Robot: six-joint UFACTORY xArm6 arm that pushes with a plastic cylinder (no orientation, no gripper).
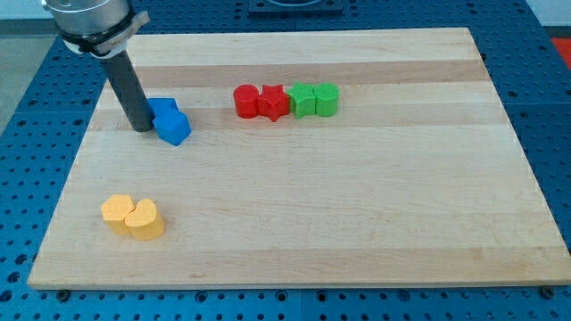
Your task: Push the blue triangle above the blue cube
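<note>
Two blue blocks sit together at the view's upper left. The blue cube (173,127) is the nearer one, toward the view's bottom right. The blue triangle (161,109) sits just behind it, toward the view's top, touching it. My tip (143,129) rests on the board right at the left side of the blue pair, touching or almost touching them. The dark rod rises from the tip to the view's top left.
A row of blocks lies at the view's top centre: a red cylinder (245,100), a red star (274,102), a green star (303,99), a green cylinder (326,99). Two yellow blocks (132,217) sit at the lower left. The wooden board (357,205) ends in blue surround.
</note>
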